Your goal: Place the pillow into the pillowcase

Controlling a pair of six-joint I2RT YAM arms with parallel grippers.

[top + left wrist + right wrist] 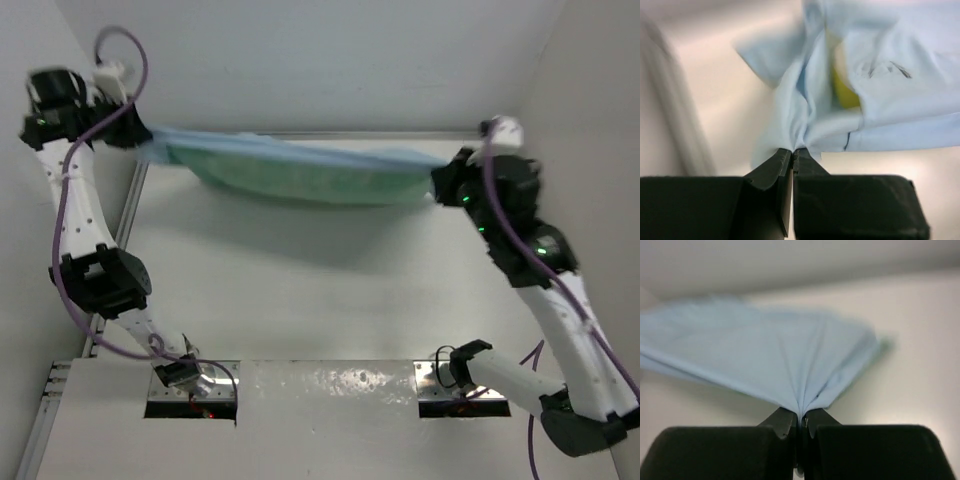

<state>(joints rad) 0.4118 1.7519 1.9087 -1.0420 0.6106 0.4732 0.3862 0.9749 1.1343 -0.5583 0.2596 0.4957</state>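
Top external, pillowcase [300, 170] long axis left-right, left claw [142, 138], right claw [440, 186] clamped on ends.

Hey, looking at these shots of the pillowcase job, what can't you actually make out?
1. The pillow: the left wrist view shows only a blurred yellow sliver of the pillowcase between folds; the pillow is out of sight in every view.
2. The opening of the pillowcase: in the top view it is too small and too folded to locate.
3. The gripped fabric edges: in the wrist views they are pinched inside the left gripper and right gripper, so they are hidden.
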